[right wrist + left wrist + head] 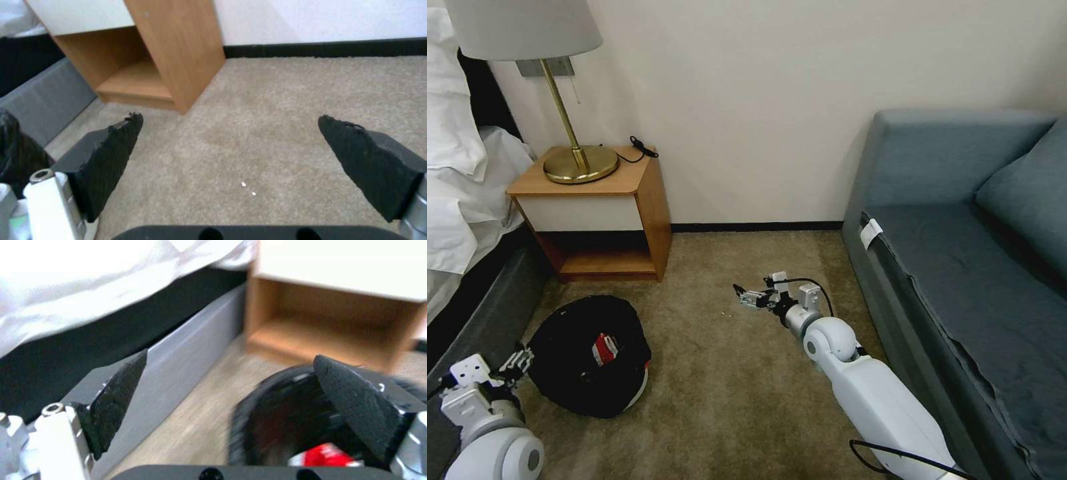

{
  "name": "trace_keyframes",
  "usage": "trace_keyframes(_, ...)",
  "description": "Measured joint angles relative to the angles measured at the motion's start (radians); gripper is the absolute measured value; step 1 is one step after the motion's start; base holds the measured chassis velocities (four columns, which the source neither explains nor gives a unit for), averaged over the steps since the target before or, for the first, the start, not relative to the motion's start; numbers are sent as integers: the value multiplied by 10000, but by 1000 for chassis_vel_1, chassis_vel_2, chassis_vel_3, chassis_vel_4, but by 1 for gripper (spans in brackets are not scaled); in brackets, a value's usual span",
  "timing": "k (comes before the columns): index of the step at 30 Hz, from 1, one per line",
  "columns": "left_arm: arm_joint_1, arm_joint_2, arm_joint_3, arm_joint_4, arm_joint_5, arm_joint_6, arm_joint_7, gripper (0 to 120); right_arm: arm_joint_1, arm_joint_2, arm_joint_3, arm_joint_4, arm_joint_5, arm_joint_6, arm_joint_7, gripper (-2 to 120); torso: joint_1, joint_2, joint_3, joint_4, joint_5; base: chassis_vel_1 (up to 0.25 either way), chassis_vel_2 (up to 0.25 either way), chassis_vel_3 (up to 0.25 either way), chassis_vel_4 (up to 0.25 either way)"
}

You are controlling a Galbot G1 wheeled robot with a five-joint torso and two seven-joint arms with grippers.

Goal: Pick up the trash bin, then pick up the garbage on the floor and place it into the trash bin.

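The trash bin (580,360), lined with a crinkly black bag, sits upright on the carpet at the lower left. A red snack packet (604,348) lies inside it, and the left wrist view shows the same packet (322,455) in the bin (276,420). My left gripper (520,363) is at the bin's left rim; it is open (230,356), with one finger (356,406) in front of the bag's edge and the other on the bed side. My right gripper (739,291) hovers open (229,116) over bare carpet in the middle, holding nothing.
A wooden nightstand (597,213) with a brass lamp (580,163) stands behind the bin. The bed (460,200) runs along the left and a blue-grey sofa (960,267) along the right. Tiny white crumbs (248,188) dot the carpet.
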Motion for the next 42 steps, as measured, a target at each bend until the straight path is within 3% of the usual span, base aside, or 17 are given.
trace_keyframes(2,91,351,123,211,251,-696,1127,100,-159,87,215,69,7,122,93,100,0,-1,0,0,-2,0,0,0,0)
trace_keyframes(3,91,351,123,211,251,-696,1127,100,-159,87,215,69,7,122,93,100,0,-1,0,0,-2,0,0,0,0)
trace_keyframes(5,275,671,238,309,491,-1202,2153,100,-359,189,467,194,41,195,132,100,0,0,0,-3,0,0,0,0,0)
trace_keyframes(6,275,671,238,309,491,-1202,2153,100,-359,189,467,194,41,195,132,100,0,0,0,-3,0,0,0,0,0)
trace_keyframes(8,509,1075,531,432,823,-1920,3416,100,-583,337,773,273,30,272,214,100,0,0,0,1,1,0,0,0,0)
trace_keyframes(9,509,1075,531,432,823,-1920,3416,100,-583,337,773,273,30,272,214,100,0,0,0,1,1,0,0,0,0)
trace_keyframes(10,473,1196,770,559,993,-2358,3921,100,-699,409,933,273,-31,338,237,100,0,0,0,0,1,0,0,0,0)
trace_keyframes(12,311,1275,1038,671,1077,-2616,4182,100,-802,452,1079,259,-96,411,244,100,0,0,0,-1,-1,0,0,0,0)
trace_keyframes(24,-746,1035,2654,740,1408,-2417,4535,100,-1334,696,1871,-452,-578,1173,19,100,1,0,0,-1,1,0,0,0,0)
trace_keyframes(36,-1196,773,3122,964,1821,-2295,4404,100,-1154,1692,3155,-1152,-669,1543,-93,100,0,0,0,-1,1,0,0,0,0)
trace_keyframes(42,-1217,740,3178,982,1860,-2241,4361,100,-1181,1836,3349,-1227,-671,1552,-99,100,0,-1,0,-1,1,0,0,0,0)
